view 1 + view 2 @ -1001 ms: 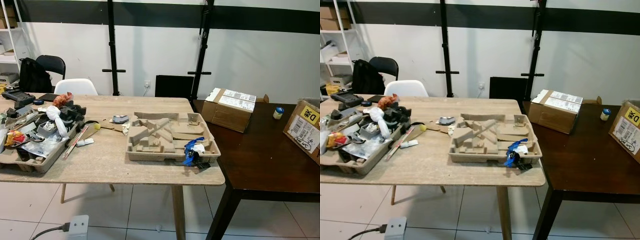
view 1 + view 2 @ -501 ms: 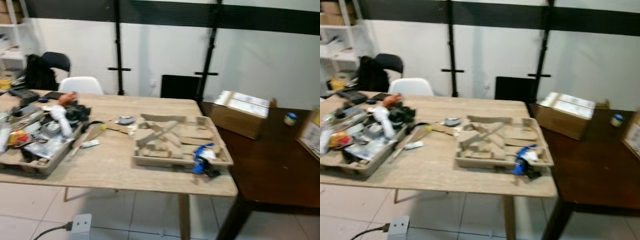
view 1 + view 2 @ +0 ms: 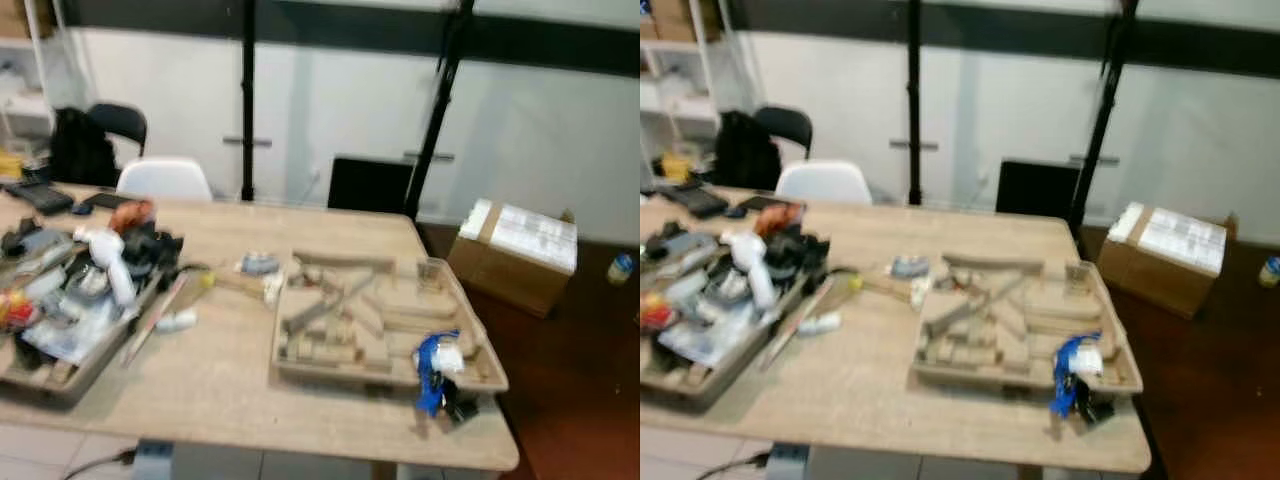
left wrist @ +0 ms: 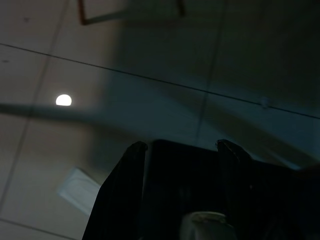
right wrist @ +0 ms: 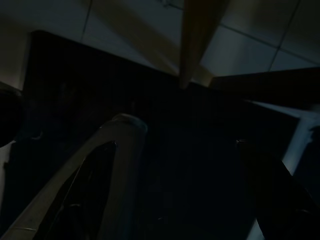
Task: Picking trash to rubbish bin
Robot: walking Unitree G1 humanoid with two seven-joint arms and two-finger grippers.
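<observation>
Trash lies on a light wooden table (image 3: 220,395) ahead of me, and the picture is blurred. A blue and white wrapper (image 3: 437,360) sits at the front right corner of a moulded cardboard tray (image 3: 300,372). At the table's left, a second tray (image 3: 55,375) is heaped with mixed rubbish. Between the trays lie a white tube (image 3: 178,321), a yellow ball (image 3: 208,281) and a small grey item (image 3: 259,264). My left gripper (image 4: 181,146) hangs open over floor tiles. My right gripper (image 5: 175,145) hangs open in deep shade.
A dark wooden table (image 3: 590,400) joins on the right, carrying a cardboard box (image 3: 515,255) and a small bottle (image 3: 620,267). A white chair (image 3: 163,180) and a black chair with a bag (image 3: 85,145) stand behind. Black posts (image 3: 247,100) rise at the wall.
The camera has moved closer to the table, so the trays look larger and lower in the picture. Nothing on the table has shifted.
</observation>
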